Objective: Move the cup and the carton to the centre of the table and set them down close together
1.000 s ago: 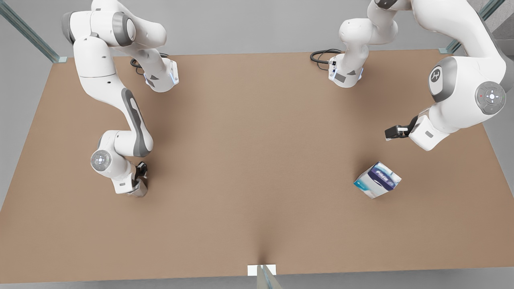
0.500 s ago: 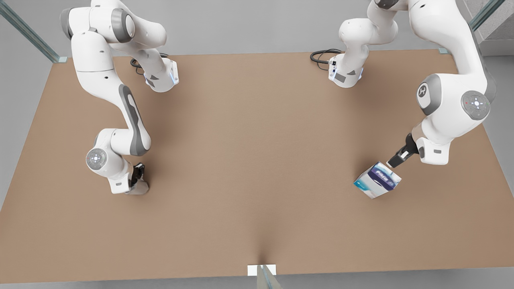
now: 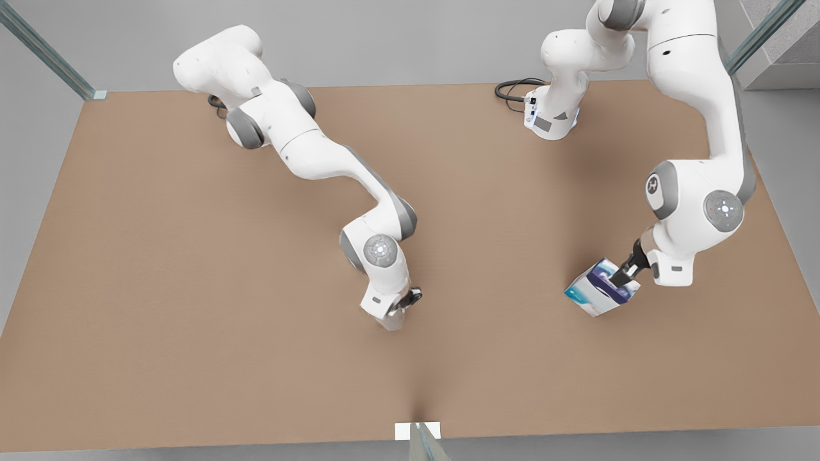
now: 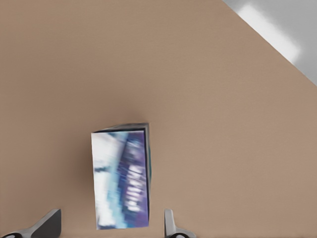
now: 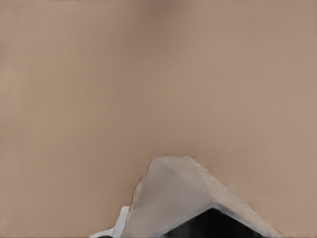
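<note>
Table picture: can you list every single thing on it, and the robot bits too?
Plain matte brown table: one, brown, under everything.
Silvery-grey faceted cup: one, grey, near the table's centre, at the right gripper.
White box-shaped carton with a dark blue panel: one, white, blue and teal, toward the front view's right.
Black cables: two, black, far edge.
White tab: one, white, near edge.
Right gripper: one, dark, holding the cup.
Left gripper: one, dark, open, straddling the carton.
</note>
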### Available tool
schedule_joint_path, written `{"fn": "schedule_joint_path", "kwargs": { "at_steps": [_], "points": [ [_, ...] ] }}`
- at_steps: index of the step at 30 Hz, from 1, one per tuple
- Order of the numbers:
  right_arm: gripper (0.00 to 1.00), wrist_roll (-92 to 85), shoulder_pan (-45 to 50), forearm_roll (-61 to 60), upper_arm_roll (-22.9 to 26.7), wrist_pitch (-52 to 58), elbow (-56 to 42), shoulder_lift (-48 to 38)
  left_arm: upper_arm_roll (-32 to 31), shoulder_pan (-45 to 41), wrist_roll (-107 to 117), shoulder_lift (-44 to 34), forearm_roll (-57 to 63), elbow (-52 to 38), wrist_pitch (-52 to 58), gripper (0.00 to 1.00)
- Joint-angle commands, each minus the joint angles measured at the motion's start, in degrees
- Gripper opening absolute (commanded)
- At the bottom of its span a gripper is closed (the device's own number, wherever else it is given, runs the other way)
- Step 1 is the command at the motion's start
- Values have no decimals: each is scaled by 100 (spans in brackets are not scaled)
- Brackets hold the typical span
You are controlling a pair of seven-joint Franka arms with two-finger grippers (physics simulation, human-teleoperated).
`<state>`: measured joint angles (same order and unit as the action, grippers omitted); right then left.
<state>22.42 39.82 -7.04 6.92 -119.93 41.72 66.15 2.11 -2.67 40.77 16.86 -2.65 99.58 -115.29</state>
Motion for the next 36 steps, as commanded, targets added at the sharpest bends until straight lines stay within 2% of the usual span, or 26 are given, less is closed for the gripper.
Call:
{"fn": "schedule_joint_path", "kwargs": {
  "at_steps": [1,6,11,12,13,17,18,19,21,24,25,27,29,36],
  "points": [
    [21,17,-1,28,-24,-91,-58,55,0,3,1,46,2,0,-2,100],
    [21,-53,166,-262,-305,-759,-147,319,0,38,19,380,-7,-9,-160,100],
    [21,-71,377,-262,-323,-760,-147,328,26,82,10,608,2,-9,-230,100],
    [75,-71,377,-262,-358,-768,-147,328,26,109,19,617,-7,-9,-230,100],
    [100,-71,377,-262,-358,-838,-147,328,26,117,19,652,-7,-9,-230,100],
    [100,-80,386,-262,-402,-1006,-147,389,18,117,-42,740,-33,-9,-230,99],
    [100,-71,421,-262,-402,-1023,-147,398,18,117,-42,740,-33,-9,-213,61],
    [100,-80,430,-262,-402,-1032,-147,407,18,117,-34,740,-42,0,-186,47],
    [100,-71,448,-359,-402,-1190,-147,442,18,117,-7,731,-51,0,-195,41],
    [100,-62,465,-368,-410,-1489,-147,495,18,117,19,661,-227,-53,-178,42],
    [100,-53,465,-368,-498,-1559,-147,495,18,117,-7,564,-262,-62,-142,45],
    [100,-9,544,-377,-525,-1735,-147,469,18,117,28,134,-359,-123,358,49],
    [100,-9,667,-368,-525,-1770,-147,486,18,117,37,116,-359,-317,807,49],
    [100,0,729,-385,-595,-1814,-349,556,18,100,142,116,-359,-325,798,49]
  ]
}}
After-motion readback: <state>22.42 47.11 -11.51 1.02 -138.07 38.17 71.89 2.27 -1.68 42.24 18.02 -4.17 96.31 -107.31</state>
